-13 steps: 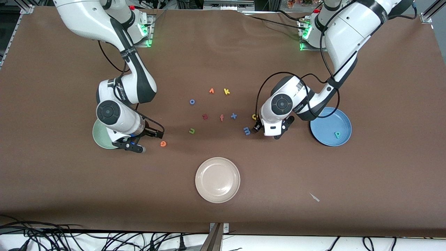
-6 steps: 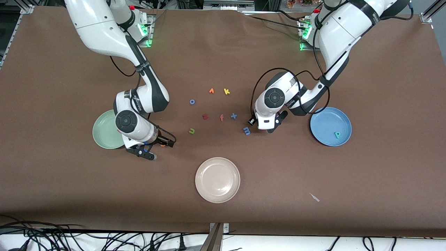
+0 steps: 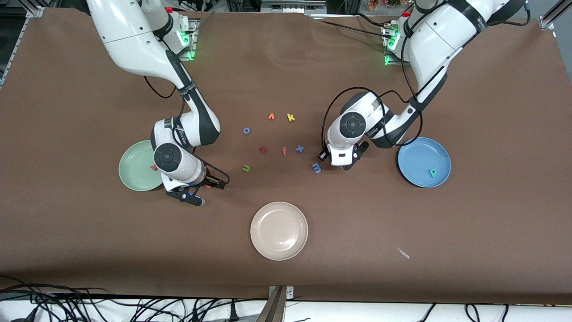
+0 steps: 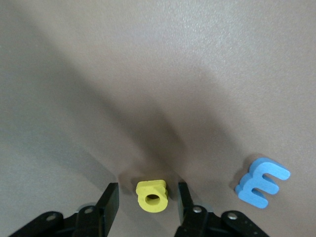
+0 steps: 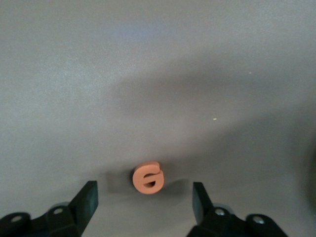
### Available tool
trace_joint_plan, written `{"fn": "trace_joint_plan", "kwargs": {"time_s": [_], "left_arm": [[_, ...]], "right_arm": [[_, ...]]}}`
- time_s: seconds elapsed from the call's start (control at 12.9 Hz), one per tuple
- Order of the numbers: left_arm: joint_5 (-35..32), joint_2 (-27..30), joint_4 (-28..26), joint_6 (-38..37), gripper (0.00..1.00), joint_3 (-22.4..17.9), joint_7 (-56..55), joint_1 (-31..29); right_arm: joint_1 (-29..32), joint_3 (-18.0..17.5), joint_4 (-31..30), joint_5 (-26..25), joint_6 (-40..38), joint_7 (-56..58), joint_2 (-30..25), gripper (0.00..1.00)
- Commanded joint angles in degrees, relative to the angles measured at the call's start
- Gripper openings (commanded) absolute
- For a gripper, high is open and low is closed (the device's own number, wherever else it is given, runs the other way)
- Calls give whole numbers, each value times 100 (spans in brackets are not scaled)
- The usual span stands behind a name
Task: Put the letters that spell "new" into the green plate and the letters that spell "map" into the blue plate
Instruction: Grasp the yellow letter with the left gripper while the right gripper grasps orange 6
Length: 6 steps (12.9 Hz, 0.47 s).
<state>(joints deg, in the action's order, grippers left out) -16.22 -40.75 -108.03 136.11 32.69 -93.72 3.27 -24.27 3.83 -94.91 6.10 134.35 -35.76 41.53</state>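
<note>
Orange e (image 5: 147,178): flat on the brown table (image 3: 286,268), between the right gripper's spread fingers, touching neither; mostly hidden under that gripper in the front view.
Right gripper (image 5: 143,200): low over the table, just beside the green plate (image 3: 134,172) on its side toward the table's middle; jaws wide apart, nothing grasped.
Pinkish-red w (image 3: 153,167): lies in the green plate, near the rim toward the right gripper.
Green n (image 3: 246,168): on the table, between the right gripper and the blue m.
Yellow a (image 4: 152,196): on the table between the left gripper's fingers; narrow gaps show on both sides, no clamp visible.
Left gripper (image 4: 147,200): low over the table, near the blue plate (image 3: 413,156); jaws partly drawn in around the yellow a, not seen gripping.
Blue m (image 3: 316,167): on the table just beside the left gripper, loose.
Teal-green p (image 3: 432,172): rests in the blue plate.
Cream-white plate (image 3: 279,230): nearer the front camera than the loose letters.
</note>
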Motion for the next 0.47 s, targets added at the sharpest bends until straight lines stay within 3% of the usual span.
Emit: {"fn": "trace_joint_plan", "kwargs": {"time_s": [0.0,0.39], "left_arm": [[-206,102,-175,144,56,-17,-182,7],[-206,85,-175,144,25,-17,-165,7]], "right_arm": [[27,13,175,14,21,43,127,77],[10,13,148,49,179,34,145,57]]}}
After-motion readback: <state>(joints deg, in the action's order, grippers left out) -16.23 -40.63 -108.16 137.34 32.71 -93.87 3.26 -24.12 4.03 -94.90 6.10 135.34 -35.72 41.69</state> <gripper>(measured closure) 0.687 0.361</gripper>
